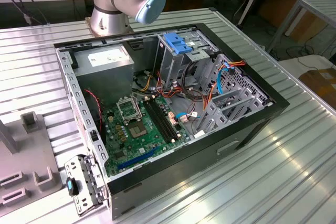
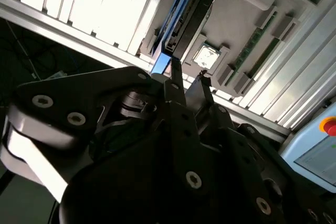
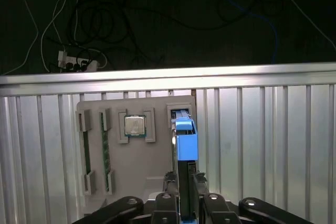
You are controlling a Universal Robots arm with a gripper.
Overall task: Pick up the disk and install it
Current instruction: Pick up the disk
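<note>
Over the counter (image 3: 262,140), the end effector (image 3: 184,178) hung right at the disk (image 3: 185,142), which stood on edge at the grey parts tray (image 3: 139,163) near the counter's edge. Clamped or not, I couldn't tell. A processor (image 3: 135,126) and memory sticks (image 3: 105,148) sat alongside. Cables crowded the drive cage (image 1: 170,69) of the open computer case (image 1: 236,135).

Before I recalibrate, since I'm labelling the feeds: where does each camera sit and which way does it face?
Exterior view: off the arm, looking down into the open computer case; the arm's base shows.
First wrist view: on the arm, looking along the gripper at the disk standing edge-on in the grey tray.
Second wrist view: on the arm, seeing the gripper's body obliquely.
Both wrist views share gripper, disk and tray.
</note>
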